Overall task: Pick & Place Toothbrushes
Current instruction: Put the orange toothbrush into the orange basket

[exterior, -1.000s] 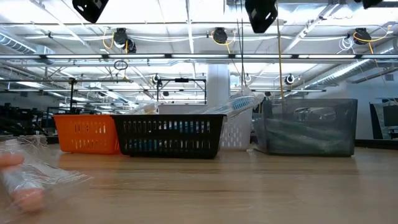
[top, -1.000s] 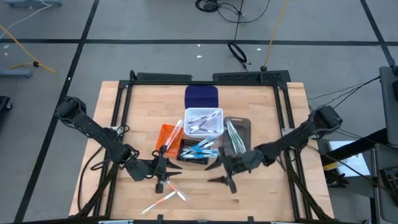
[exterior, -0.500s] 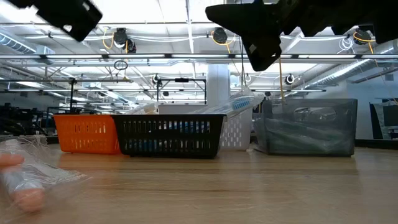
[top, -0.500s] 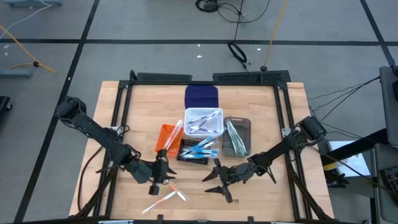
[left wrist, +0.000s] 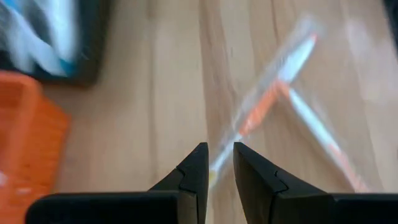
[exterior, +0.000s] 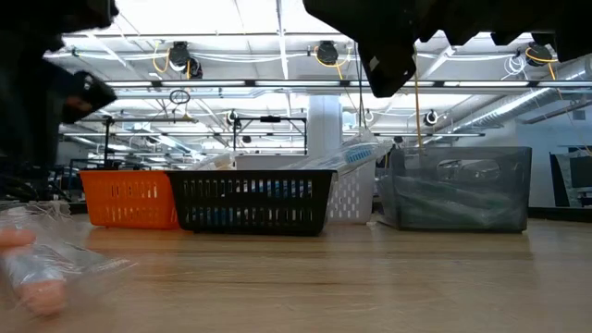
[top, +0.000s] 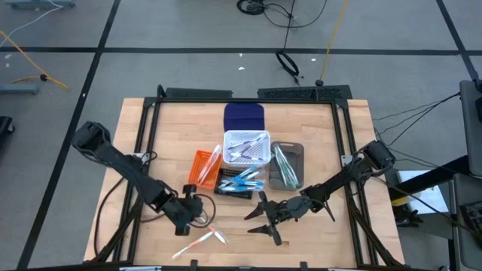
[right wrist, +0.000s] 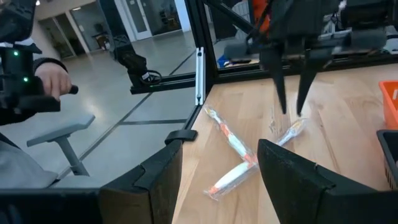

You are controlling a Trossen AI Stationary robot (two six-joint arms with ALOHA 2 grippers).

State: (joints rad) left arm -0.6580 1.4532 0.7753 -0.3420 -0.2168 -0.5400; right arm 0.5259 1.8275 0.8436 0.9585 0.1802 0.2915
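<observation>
Two wrapped toothbrushes (top: 200,239) with orange-pink accents lie crossed on the wood near the table's near edge; they also show in the left wrist view (left wrist: 268,104) and the right wrist view (right wrist: 235,149). My left gripper (top: 193,214) (left wrist: 217,158) points down just above the far end of one toothbrush, open with a narrow gap. Seen from the right wrist view, the left gripper (right wrist: 291,112) has its tips over that end. My right gripper (top: 260,223) (right wrist: 217,186) hangs half open to the right of them, holding nothing. More toothbrushes fill the bins.
Behind the grippers stand an orange bin (top: 202,167), a black bin (top: 239,184), a white bin (top: 246,147) and a grey bin (top: 286,165), with a blue lid-like piece (top: 245,117) farther back. A person's hand (right wrist: 53,78) shows beyond the table frame (right wrist: 199,68).
My left gripper has moved down and toward the near edge, ending over the loose toothbrushes. My right gripper swung toward the near edge and a little left, away from the grey bin, then held still. The toothbrushes on the table have stayed put.
</observation>
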